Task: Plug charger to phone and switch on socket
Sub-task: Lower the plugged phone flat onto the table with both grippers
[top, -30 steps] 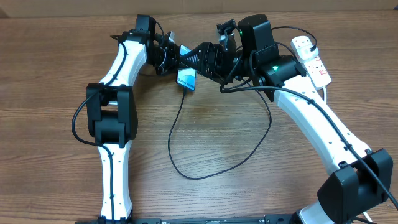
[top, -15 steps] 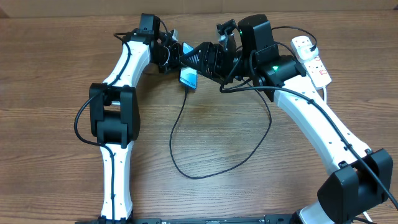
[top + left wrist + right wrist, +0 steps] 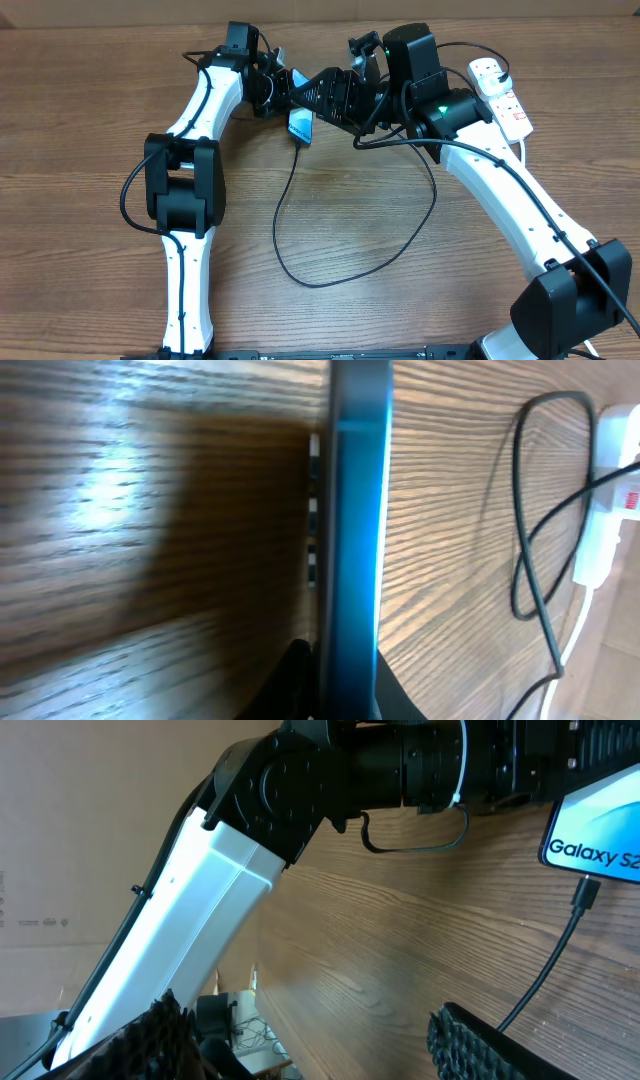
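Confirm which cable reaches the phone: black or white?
The thin black charger cable: its tip meets the phone. The thick white lead lies by the socket.

your left arm [image 3: 205, 110] has swung a little toward the right arm since a second ago, and its black elbow block [image 3: 183, 188] has slid the same way. your left end effector [image 3: 284, 92] has come in with it and turned. the phone [image 3: 300, 124] clamped in it now sits closer under the fingertips and shows a narrower blue face from overhead. the top of the charger [image 3: 288, 200], at the phone's lower edge, has followed slightly. most of this shift was done half a second ago.
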